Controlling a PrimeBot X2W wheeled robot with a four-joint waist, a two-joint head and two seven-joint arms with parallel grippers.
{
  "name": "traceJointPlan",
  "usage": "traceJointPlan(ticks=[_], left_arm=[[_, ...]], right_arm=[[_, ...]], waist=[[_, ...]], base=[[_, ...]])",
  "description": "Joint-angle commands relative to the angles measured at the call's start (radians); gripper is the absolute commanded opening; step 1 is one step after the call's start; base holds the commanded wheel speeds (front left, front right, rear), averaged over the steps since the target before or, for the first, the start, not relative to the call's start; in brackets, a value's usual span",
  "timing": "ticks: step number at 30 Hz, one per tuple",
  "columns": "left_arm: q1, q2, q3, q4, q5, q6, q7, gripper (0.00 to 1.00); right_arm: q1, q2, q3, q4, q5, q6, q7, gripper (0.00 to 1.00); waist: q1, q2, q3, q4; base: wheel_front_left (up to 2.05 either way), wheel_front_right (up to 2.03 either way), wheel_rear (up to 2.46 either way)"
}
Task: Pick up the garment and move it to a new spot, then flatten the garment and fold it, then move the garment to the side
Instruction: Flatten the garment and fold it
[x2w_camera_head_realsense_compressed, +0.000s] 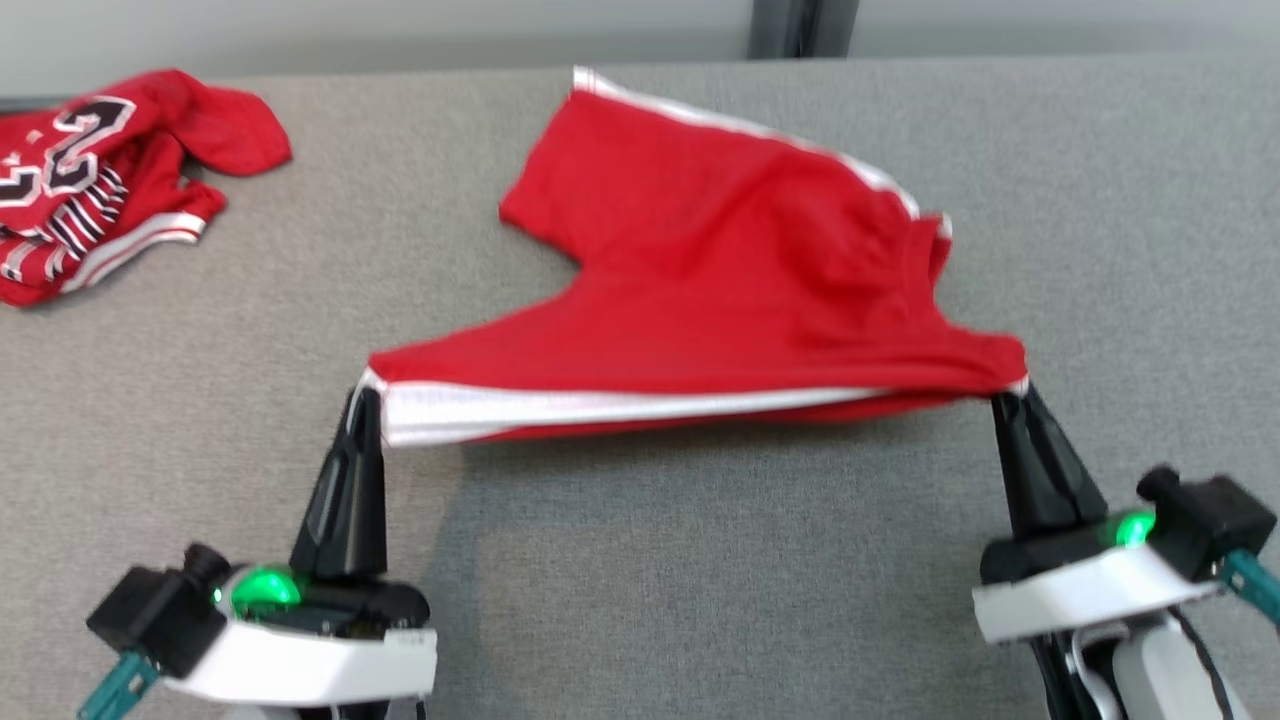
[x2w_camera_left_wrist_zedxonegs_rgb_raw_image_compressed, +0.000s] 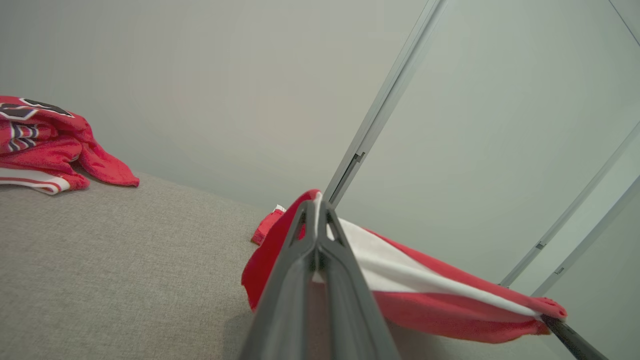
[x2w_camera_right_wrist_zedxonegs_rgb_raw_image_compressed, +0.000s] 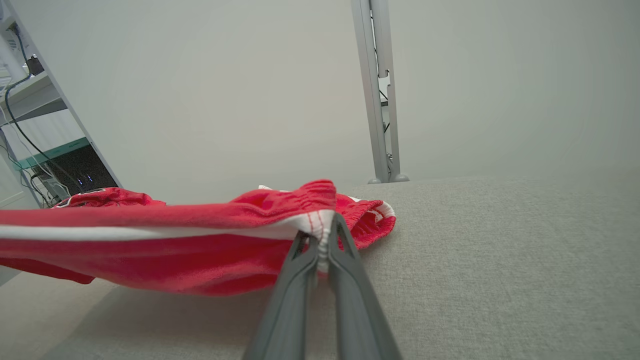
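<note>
Near: left gripper (x2w_camera_head_realsense_compressed: 365, 395) low left, fingers clenched on the near-left corner of the garment (x2w_camera_head_realsense_compressed: 720, 280), biting on the white band. In the left wrist view the two fingers meet with cloth pinched between them.

Right gripper (x2w_camera_head_realsense_compressed: 1005, 400) low right, fingers likewise clamped on the near-right corner. The right wrist view shows the white stitched hem gathered between the tips.

Between them: the near edge of the garment is drawn taut from gripper to gripper and held clear of the grey counter (x2w_camera_head_realsense_compressed: 700, 560), with a shadow under it.

Middle: red cloth slopes away and down. The far part appears to rest on the counter. It is bunched and creased toward the right side, smoother on the left.

Far: the white-trimmed edge of the garment is the farthest from the robot. A second red jersey (x2w_camera_head_realsense_compressed: 90, 180) lies in a heap at far left, well apart. Pale wall and a metal post (x2w_camera_right_wrist_zedxonegs_rgb_raw_image_compressed: 380, 100) stand beyond.

Judgement: the garment is in a two-corner hold, stretched. This reads as the lay-out and flatten stage, with the fold not yet begun.

Next move likely calls for:
- even tension on both corners
- a level descent, so the near edge lands straight
- release only once the cloth lies flat

The creases on the right will probably need a pull or a smoothing pass first.
</note>
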Motion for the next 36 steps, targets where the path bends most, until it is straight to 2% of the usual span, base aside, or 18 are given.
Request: traceJointPlan(ticks=[1, 8, 24, 36], left_arm=[[0.020, 0.004, 0.003, -0.013, 0.003, 0.000, -0.002, 0.00], [0.147, -0.001, -0.003, -0.068, 0.001, 0.000, -0.002, 0.00], [0.256, 0.001, -0.018, -0.188, 0.022, 0.000, -0.002, 0.00], [0.202, 0.007, -0.058, -0.109, 0.003, 0.000, -0.001, 0.00]], right_arm=[[0.028, -0.003, -0.011, -0.012, -0.003, 0.000, -0.005, 0.00], [0.171, 0.005, -0.016, -0.069, -0.021, 0.000, -0.005, 0.00], [0.347, 0.008, -0.006, -0.270, -0.037, 0.000, 0.003, 0.00], [0.340, 0.019, -0.008, -0.197, -0.009, 0.000, 0.015, 0.00]], waist=[[0.0000, -0.0001, -0.052, 0.013], [0.0000, -0.0001, -0.112, -0.004], [0.0000, -0.0001, -0.171, -0.056], [0.0000, -0.0001, -0.151, -0.078]], base=[[0.00, 0.00, 0.00], [0.00, 0.00, 0.00], [0.00, 0.00, 0.00], [0.00, 0.00, 0.00]])
